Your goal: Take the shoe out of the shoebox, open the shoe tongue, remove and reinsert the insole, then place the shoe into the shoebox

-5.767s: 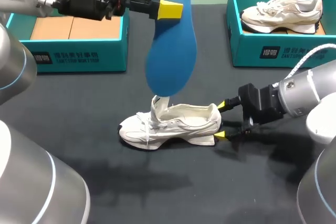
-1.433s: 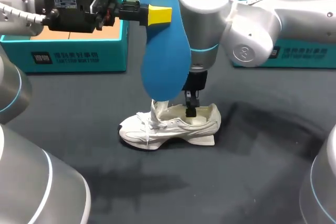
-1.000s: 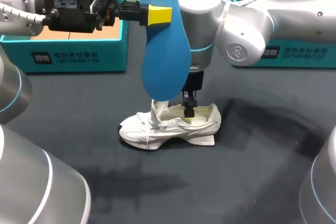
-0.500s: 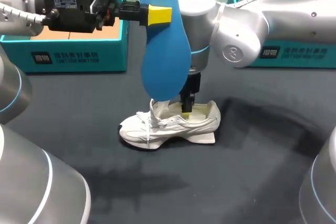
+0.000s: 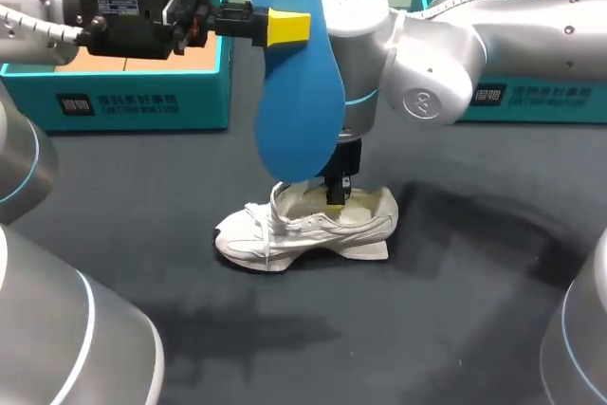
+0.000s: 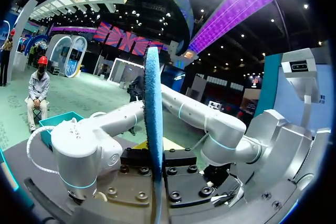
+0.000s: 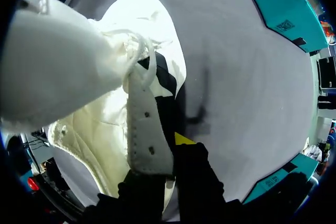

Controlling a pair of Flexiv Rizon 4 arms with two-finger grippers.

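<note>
While left gripper [image 5: 289, 27] clenched blue insole [image 5: 299, 111] overhead, right gripper [image 5: 335, 198] gripped shoe [image 5: 275, 231]; loose hold risked shoe tipping on counter [image 5: 455, 310].

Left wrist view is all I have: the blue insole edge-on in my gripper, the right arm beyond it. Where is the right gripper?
Observer: The right gripper is down inside the white shoe's opening, behind the laces.
Operator: Where does my insole's lower end sit?
Observer: The blue insole hangs upright from the left gripper, its lower end well above the shoe.
Operator: Is the shoe gripped?
Observer: Right wrist view shows a white perforated strip of the upper pinched in that gripper.
</note>
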